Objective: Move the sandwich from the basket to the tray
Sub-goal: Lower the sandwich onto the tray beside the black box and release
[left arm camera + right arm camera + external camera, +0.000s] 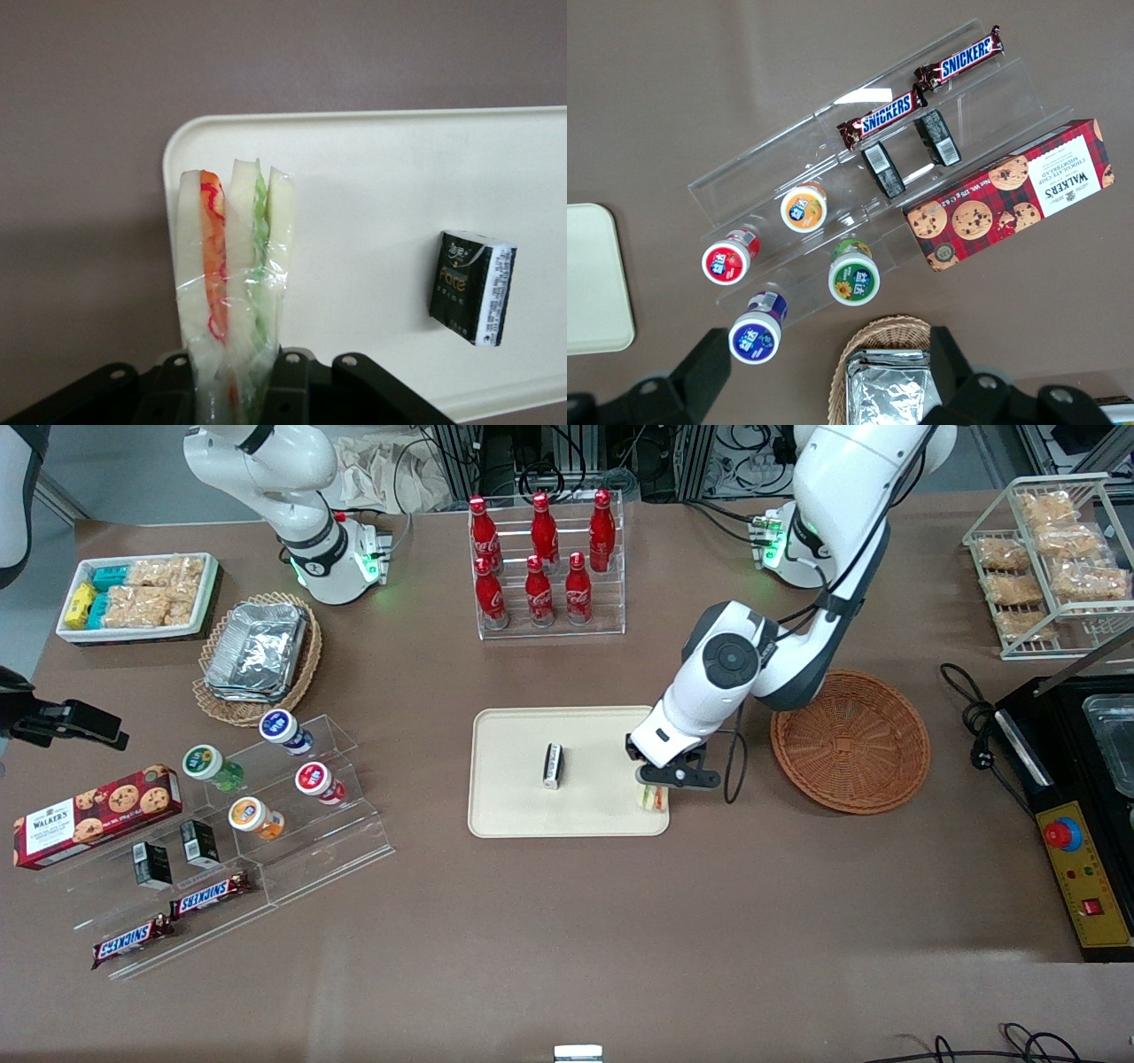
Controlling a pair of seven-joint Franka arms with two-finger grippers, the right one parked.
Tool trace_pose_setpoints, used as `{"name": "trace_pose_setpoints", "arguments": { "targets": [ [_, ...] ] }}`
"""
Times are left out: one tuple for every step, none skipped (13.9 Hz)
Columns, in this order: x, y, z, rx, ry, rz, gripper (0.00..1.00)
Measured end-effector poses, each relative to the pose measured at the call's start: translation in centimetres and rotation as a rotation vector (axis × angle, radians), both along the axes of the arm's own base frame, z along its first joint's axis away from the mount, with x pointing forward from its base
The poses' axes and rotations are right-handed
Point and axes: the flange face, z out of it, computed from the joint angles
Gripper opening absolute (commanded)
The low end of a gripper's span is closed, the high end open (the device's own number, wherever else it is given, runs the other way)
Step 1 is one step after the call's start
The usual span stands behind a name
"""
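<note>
My gripper hangs over the corner of the cream tray that lies nearest the reddish-brown wicker basket. It is shut on the sandwich, a plastic-wrapped wedge of pale bread with orange and green layers. In the left wrist view the sandwich stands on edge between the black fingers, above the tray's rounded corner. Whether it touches the tray I cannot tell. The basket holds nothing that shows.
A small black packet lies on the tray's middle, seen also as the black packet in the wrist view. A rack of red cola bottles stands farther from the front camera. A black cable loops between tray and basket.
</note>
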Motion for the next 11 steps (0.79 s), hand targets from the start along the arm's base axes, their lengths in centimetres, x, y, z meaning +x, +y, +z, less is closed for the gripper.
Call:
{"name": "trace_pose_setpoints", "arguments": {
  "targets": [
    [-0.4,-0.6,-1.0,0.003,-0.004,0.007,0.0],
    [-0.6,-0.9,-2.0,0.009,-0.012,0.009,0.0],
    [-0.7,-1.0,-3.2,0.018,-0.018,0.009,0.0],
    [-0.8,-0.9,-4.5,0.031,-0.023,0.003,0.0],
    [-0.8,-0.8,-5.6,0.046,-0.029,-0.007,0.0],
    [-0.5,-0.5,-6.1,0.055,-0.041,-0.007,0.42],
    [-0.3,-0.3,-6.1,0.059,-0.045,-0.003,0.98],
    [-0.3,-0.3,-6.1,0.06,-0.047,-0.001,1.0],
    [-0.2,-0.2,-6.1,0.061,-0.048,0.003,1.0],
    [-0.2,-0.2,-6.1,0.063,-0.047,0.014,1.0],
    [-0.1,-0.1,-6.2,0.064,-0.045,0.028,1.0]
  ]
}}
